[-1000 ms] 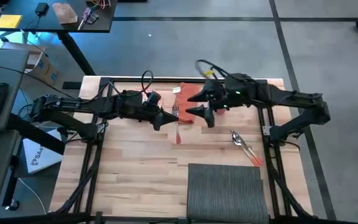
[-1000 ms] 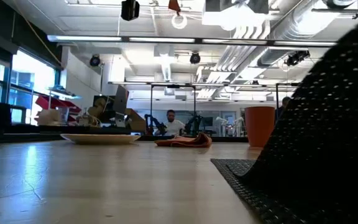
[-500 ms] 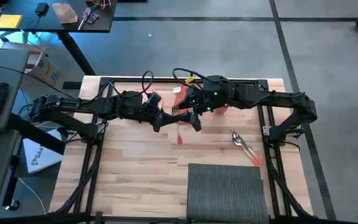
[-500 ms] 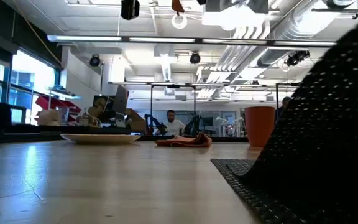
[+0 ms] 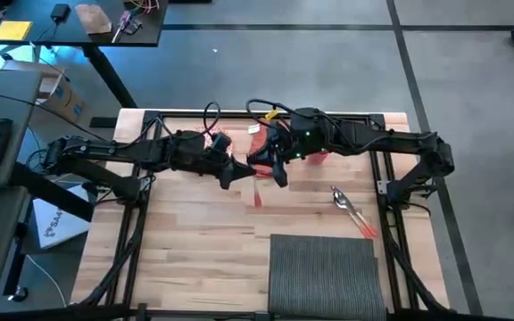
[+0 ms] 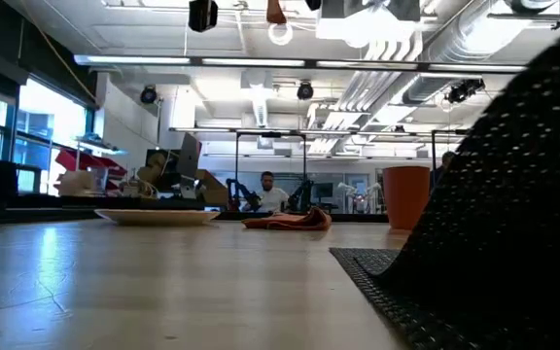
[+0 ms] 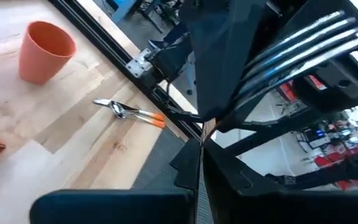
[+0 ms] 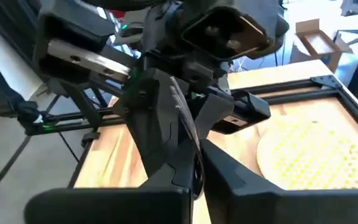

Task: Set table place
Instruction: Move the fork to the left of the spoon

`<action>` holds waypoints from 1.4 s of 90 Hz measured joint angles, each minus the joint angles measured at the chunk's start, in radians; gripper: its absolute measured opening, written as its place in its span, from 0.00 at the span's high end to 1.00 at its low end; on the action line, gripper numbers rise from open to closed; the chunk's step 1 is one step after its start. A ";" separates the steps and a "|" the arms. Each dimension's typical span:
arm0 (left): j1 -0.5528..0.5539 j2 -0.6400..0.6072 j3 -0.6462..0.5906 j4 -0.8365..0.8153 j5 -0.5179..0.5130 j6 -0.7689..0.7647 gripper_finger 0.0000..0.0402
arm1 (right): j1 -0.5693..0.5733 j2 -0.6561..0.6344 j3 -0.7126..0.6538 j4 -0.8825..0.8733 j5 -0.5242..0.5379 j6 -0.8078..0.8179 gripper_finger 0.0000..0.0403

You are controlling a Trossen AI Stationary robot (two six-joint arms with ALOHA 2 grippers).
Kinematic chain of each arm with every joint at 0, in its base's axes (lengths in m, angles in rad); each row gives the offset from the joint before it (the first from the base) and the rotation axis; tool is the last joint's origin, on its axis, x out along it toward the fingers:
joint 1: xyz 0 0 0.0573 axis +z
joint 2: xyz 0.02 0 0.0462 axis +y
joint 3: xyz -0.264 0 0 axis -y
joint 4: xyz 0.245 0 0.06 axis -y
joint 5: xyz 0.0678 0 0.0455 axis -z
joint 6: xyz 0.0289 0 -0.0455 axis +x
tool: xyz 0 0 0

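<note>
High view, and both arms meet over the far middle of the table (image 5: 194,241). The left gripper (image 5: 239,171) reaches in from the left and the right gripper (image 5: 273,171) from the right, almost touching. Between them is a fork (image 5: 257,194), its orange handle pointing toward the near edge.

The left wrist view shows that arm's fingers pressed together on the fork, with the tines (image 7: 303,50) jutting up close to the lens. In the right wrist view the right fingers also pinch in on the fork's thin edge (image 8: 188,127), so both grippers are clamped on it.

The dark ribbed placemat (image 5: 327,272) lies with one end curled up at the near edge, right of centre and well apart from the grippers. A spoon (image 5: 351,209) lies between the mat and the right arm.

Down low, a plate (image 6: 156,217), a crumpled orange napkin (image 6: 288,222) and an orange cup (image 6: 405,196) sit along the far side.
</note>
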 joint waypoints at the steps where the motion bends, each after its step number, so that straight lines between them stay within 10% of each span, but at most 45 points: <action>1: 0.000 0.000 0.000 0.000 0.000 0.000 0.98 | -0.002 0.000 0.000 -0.001 -0.005 0.006 1.00; 42: -0.004 -0.003 0.000 -0.341 0.046 0.035 0.65 | -0.077 0.000 -0.004 -0.328 -0.200 -0.049 1.00; 56: -0.031 -0.004 0.000 -0.407 0.069 0.035 0.62 | -0.060 -0.061 -0.209 -0.409 -0.279 -0.072 1.00; 93: -0.094 -0.004 0.000 -0.399 0.007 0.026 0.64 | -0.064 -0.220 -0.805 -0.356 -0.193 -0.072 1.00; 126: -0.093 -0.004 0.000 -0.401 0.004 -0.019 0.64 | -0.062 -0.220 -0.921 -0.306 -0.087 -0.042 1.00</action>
